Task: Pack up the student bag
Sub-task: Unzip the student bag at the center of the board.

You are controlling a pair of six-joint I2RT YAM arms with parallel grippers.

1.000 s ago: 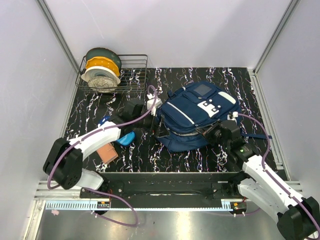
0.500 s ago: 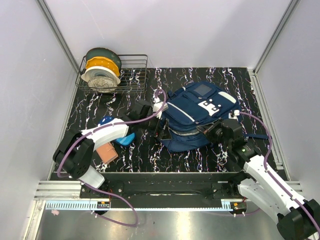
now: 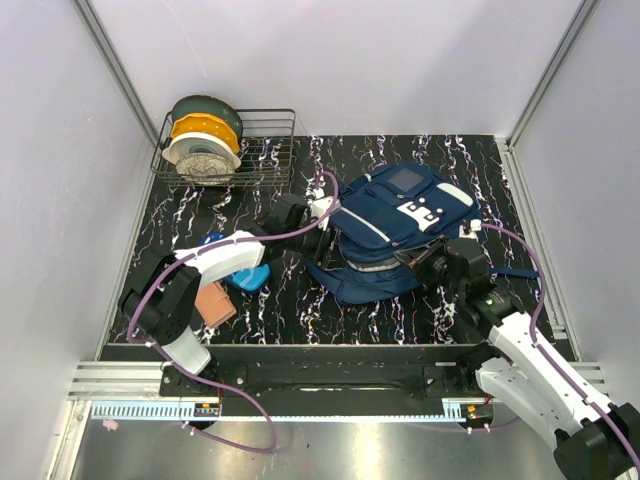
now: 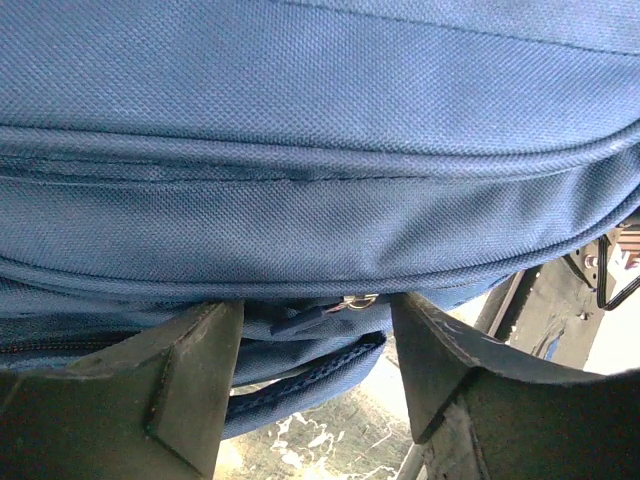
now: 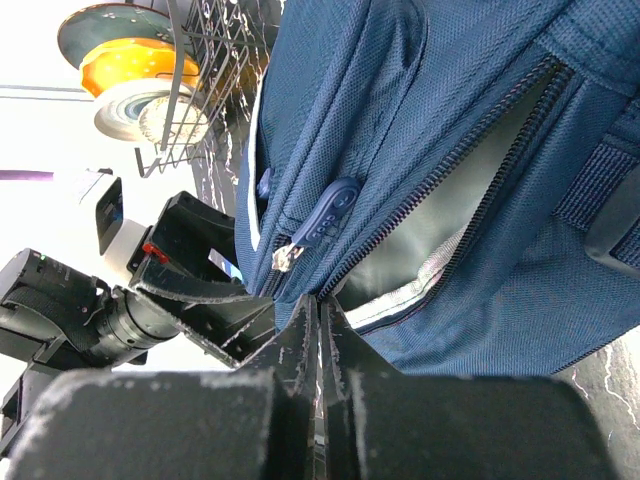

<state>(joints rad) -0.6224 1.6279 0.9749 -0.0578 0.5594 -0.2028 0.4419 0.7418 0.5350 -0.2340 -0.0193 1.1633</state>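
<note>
Arms from both sides flank a navy bag (image 3: 400, 215) lying toward the far right of a black, white-veined table (image 3: 300, 305), its white-patched front pockets facing up and its near edge sagging open. The left claw (image 4: 315, 335) stands at the bag's left end with its jaws apart at a middling width. One finger (image 4: 190, 385) sits on either side of a zip pull (image 4: 345, 302) and a fold of zipped hem (the fabric does not fill the gap, and no pinch shows). The right claw (image 5: 320, 320), reaching in from the near right, is pressed fully together on the bag's edge just where two rows of zip teeth meet. Above it the mouth gapes to show grey lining (image 5: 440, 240), and a blue tab (image 5: 328, 218) hangs beside the opening. At the far left corner of the table a wire basket (image 3: 272, 150) holds four dishes (image 3: 205, 135) leaning together (green, orange, white and patterned). Left of the bag, a small bright blue pouch (image 3: 252, 276) lies partly under the left arm, with a pinkish block (image 3: 213, 303) just beside it, nearer the table's front edge.
</note>
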